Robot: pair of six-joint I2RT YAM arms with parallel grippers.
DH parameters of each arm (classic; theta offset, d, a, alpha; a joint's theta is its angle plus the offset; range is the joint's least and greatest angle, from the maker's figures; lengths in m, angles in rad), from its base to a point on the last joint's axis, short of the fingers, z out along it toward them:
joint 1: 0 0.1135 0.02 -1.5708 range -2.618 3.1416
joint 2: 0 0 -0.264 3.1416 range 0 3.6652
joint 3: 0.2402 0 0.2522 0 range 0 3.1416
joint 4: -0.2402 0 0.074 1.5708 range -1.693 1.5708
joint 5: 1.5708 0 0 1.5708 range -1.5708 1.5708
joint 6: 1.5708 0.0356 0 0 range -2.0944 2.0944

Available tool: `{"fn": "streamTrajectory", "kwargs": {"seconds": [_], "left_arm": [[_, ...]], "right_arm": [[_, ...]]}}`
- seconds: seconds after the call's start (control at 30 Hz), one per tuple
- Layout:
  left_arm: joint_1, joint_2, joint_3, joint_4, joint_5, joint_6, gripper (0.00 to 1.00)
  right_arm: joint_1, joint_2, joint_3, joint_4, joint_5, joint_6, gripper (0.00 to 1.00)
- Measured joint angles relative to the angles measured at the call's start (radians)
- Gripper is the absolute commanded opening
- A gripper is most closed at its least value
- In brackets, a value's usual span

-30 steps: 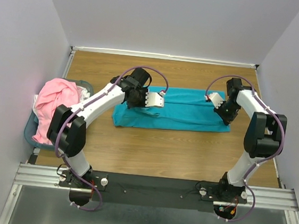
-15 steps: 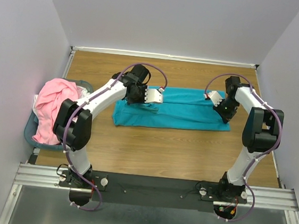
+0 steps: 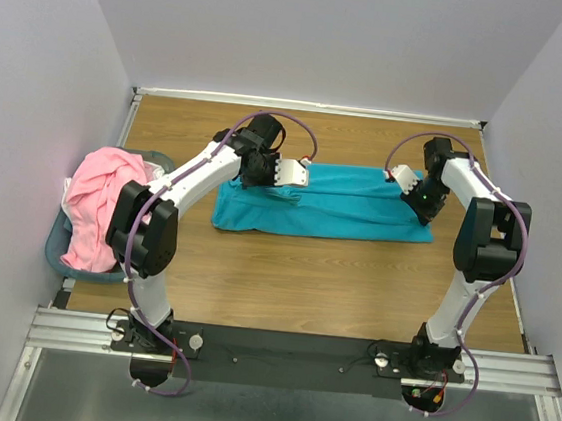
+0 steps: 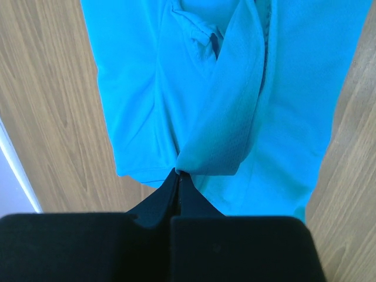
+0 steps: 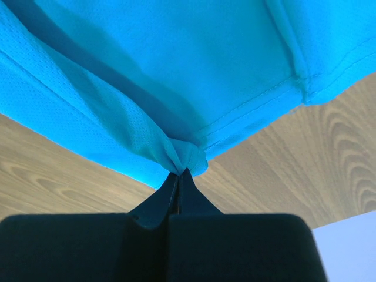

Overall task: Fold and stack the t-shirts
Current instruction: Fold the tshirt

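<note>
Teal t-shirt (image 3: 332,204): lies flattened in a long band on the surface (image 3: 284,281), beside the basket (image 3: 55,239).

Pink t-shirt (image 3: 97,191): heaped in the basket, spilling over its rim.

Handling, as judged: light, limp cotton with no stiffness. It will sag and drag between holds, so it is best taken at hems or fold edges, both ends together.

Left claw (image 4: 179,178): clenched, pinching a bunched fold of the teal t-shirt at the end nearer the basket.

Right claw (image 5: 179,174): clenched, pinching a hemmed edge of the same shirt at the end farthest from the basket.
</note>
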Motion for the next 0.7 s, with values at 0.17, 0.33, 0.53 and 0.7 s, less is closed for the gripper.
{"fn": "streamTrajectory", "kwargs": {"seconds": [0.17, 0.33, 0.53, 0.7], "left_arm": [[0.004, 0.023, 0.012, -0.005, -0.006, 0.008, 0.00], [0.016, 0.039, 0.029, -0.005, -0.009, 0.017, 0.00], [0.029, 0.053, 0.040, -0.005, -0.010, 0.022, 0.00], [0.031, 0.079, 0.066, -0.002, -0.010, 0.024, 0.00]], "right_arm": [[0.000, 0.023, 0.040, -0.003, 0.001, 0.000, 0.01], [0.000, 0.047, 0.078, -0.002, 0.002, 0.000, 0.01], [0.000, 0.070, 0.100, -0.003, 0.016, 0.000, 0.01], [0.000, 0.107, 0.144, -0.006, 0.020, 0.001, 0.02]]}}
